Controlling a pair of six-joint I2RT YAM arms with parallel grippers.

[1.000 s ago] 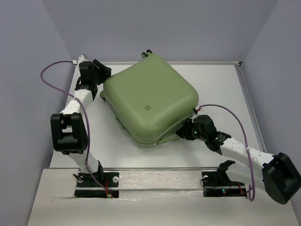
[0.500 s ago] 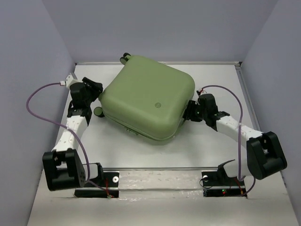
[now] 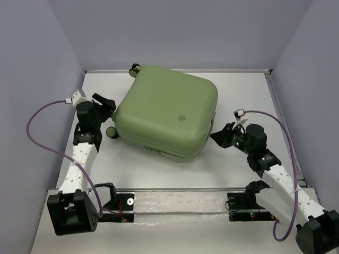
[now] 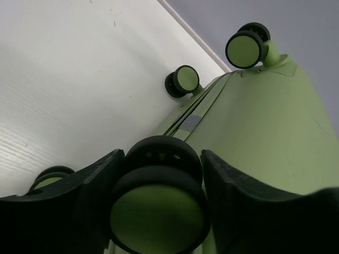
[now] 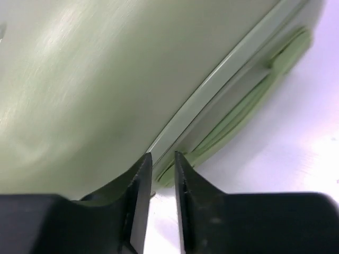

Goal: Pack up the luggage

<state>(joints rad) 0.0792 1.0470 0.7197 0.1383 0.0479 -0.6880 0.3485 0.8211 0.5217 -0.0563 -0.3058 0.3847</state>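
The luggage (image 3: pixel 164 114), a pale green hard-shell suitcase, lies closed and flat on the white table (image 3: pixel 238 90), its round logo up. My left gripper (image 3: pixel 109 106) is at its left side, open around one black-and-green caster wheel (image 4: pixel 159 211), which fills the gap between the fingers (image 4: pixel 238 211). Two more wheels (image 4: pixel 244 47) show at the far corner. My right gripper (image 3: pixel 214 135) sits just off the suitcase's right edge, above the table. In the right wrist view its jaws (image 5: pixel 163 156) stand narrowly open with nothing between them, pointing at the shell's seam (image 5: pixel 222 74).
Grey walls close in the table on the left, back and right. A raised strip (image 3: pixel 283 121) runs along the right edge. Purple cables (image 3: pixel 32 132) loop off both arms. The arm bases (image 3: pixel 108 203) stand at the near edge.
The suitcase has turned. My left gripper has come onto a wheel. My right gripper has backed off from the right edge and narrowed slightly.
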